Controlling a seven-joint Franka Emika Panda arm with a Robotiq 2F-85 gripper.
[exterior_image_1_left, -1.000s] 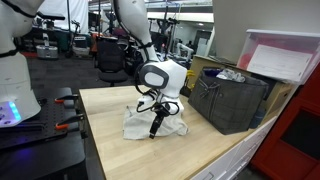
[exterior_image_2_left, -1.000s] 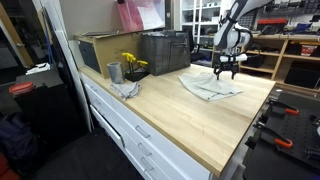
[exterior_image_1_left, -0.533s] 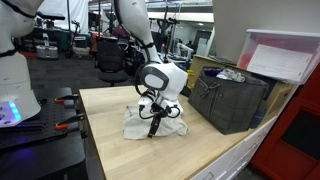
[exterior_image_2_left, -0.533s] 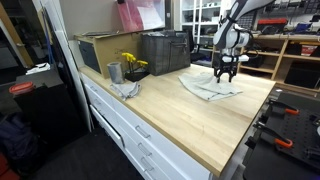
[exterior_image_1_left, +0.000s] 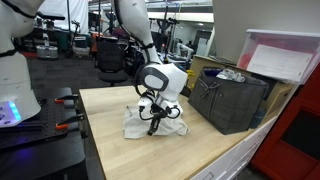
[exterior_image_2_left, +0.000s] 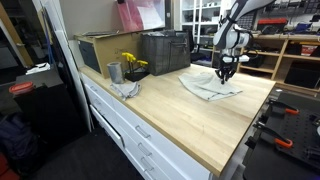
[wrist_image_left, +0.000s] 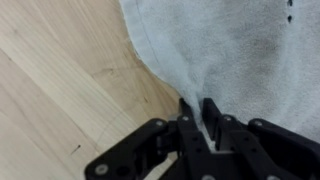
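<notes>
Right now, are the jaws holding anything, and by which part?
The cloth, pinched between the jaws at its edge.

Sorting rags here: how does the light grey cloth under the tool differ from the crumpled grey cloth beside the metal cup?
The light grey cloth lies spread fairly flat and covers more table; the crumpled grey cloth is bunched in a small heap. The tool pinches the light grey cloth's edge; the crumpled grey cloth lies unheld. Both rest on the pale wooden tabletop.
</notes>
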